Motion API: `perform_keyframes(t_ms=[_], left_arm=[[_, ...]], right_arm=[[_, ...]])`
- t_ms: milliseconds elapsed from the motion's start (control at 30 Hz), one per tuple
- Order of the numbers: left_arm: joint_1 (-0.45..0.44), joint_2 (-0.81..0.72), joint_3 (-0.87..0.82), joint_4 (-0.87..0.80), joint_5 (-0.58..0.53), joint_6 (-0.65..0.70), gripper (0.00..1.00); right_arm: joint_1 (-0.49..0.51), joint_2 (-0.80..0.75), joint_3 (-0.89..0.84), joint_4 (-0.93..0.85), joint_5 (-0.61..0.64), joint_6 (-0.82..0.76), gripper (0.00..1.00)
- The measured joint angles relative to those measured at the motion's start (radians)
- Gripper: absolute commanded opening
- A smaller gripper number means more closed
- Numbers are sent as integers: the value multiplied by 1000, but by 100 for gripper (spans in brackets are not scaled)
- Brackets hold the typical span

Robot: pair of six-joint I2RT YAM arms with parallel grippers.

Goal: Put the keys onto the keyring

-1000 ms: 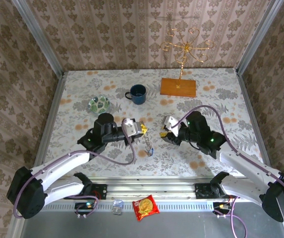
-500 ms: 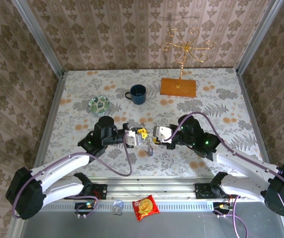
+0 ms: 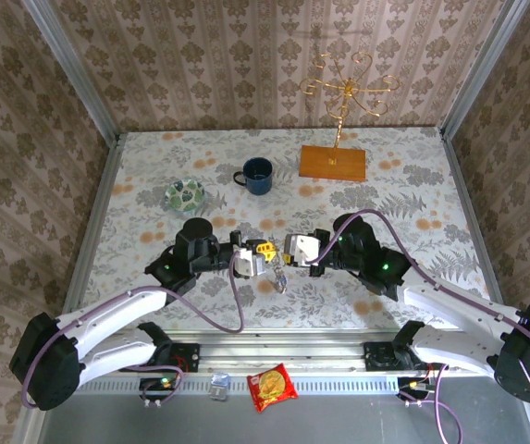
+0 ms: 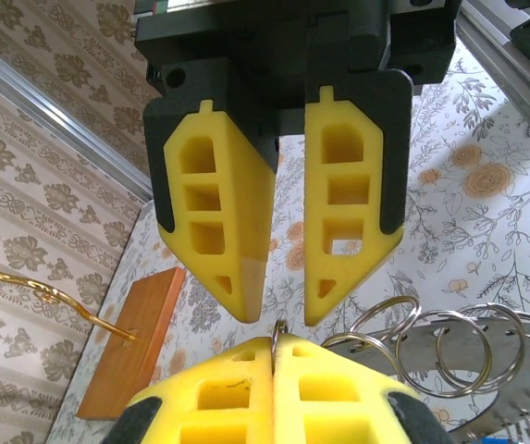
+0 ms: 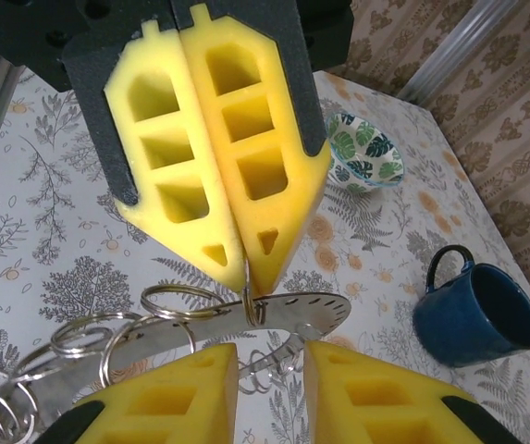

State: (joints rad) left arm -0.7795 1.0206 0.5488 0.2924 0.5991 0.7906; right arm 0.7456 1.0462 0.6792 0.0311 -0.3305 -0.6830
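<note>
right gripper (image 5: 269, 356), mug (image 5: 475, 314) and dish (image 5: 368, 155) beyond

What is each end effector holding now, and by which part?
The left end effector pinches the top of a thin ring on the keyring. The right end effector holds nothing.

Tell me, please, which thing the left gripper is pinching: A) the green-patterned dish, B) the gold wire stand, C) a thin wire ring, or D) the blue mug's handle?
C: the left gripper is shut on a thin wire ring, apart from the blue mug.
</note>
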Motion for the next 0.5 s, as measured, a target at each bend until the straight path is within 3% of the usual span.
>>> perform_keyframes(t_ms=[400, 500], left_arm=[[0, 0, -2, 1, 6, -5, 0], [0, 0, -3, 0, 6, -11, 0]], right_arm=[[19, 43, 1, 55, -13, -2, 19], [20, 51, 0, 70, -14, -2, 11]])
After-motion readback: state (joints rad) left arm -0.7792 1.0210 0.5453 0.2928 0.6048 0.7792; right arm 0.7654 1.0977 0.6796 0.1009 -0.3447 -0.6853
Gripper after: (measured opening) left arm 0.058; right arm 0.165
